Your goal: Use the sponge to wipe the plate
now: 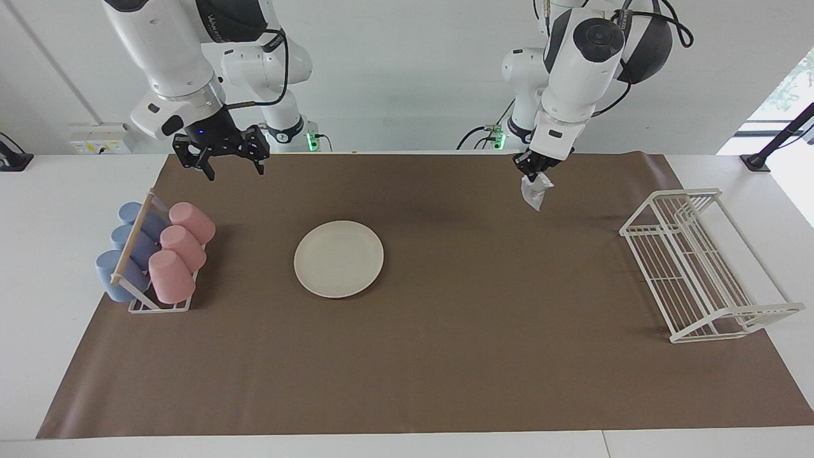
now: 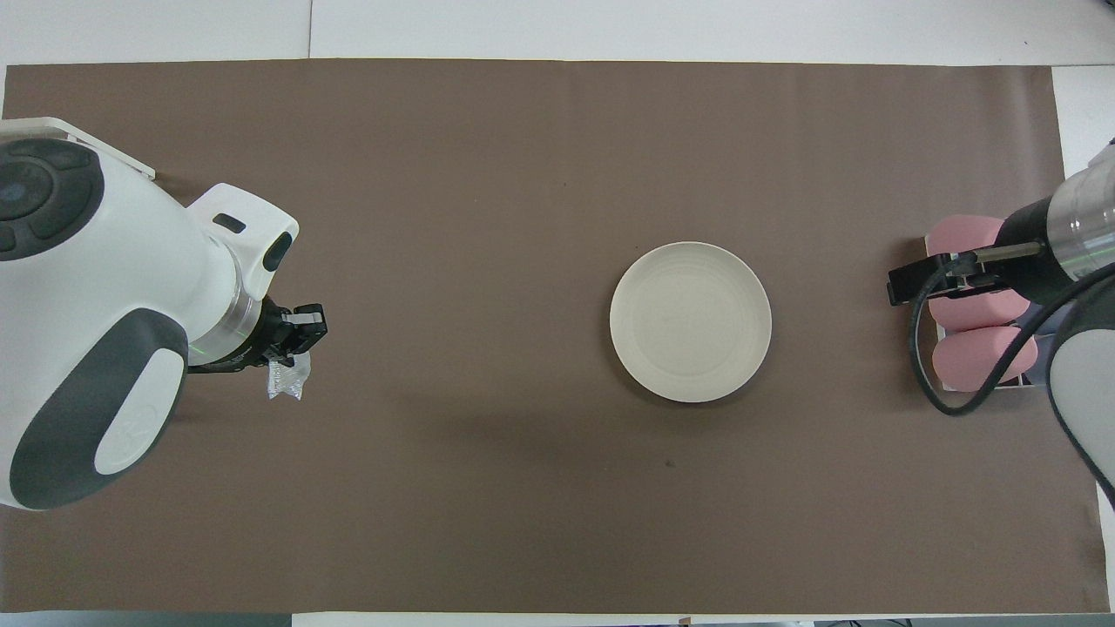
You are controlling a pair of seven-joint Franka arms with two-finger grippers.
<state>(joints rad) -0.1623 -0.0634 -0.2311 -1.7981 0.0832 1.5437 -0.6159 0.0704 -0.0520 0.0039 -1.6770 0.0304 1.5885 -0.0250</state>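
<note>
**Sponge held high, well clear of the plate**

The left gripper (image 1: 533,173) was clamped on the silvery sponge (image 1: 534,191), which dangled over bare brown mat (image 1: 445,356) toward the left arm's end of the table, near the white wire rack (image 1: 699,267). The right gripper (image 1: 219,159), fingers spread and empty, hung over the mat's edge near the cup rack (image 1: 152,254). The cream plate (image 1: 339,258) lay untouched mid-table, well apart from both. The limp sponge, pinched by one corner, could slip or fold on contact. From overhead, the left arm hid most of the wire rack.
</note>
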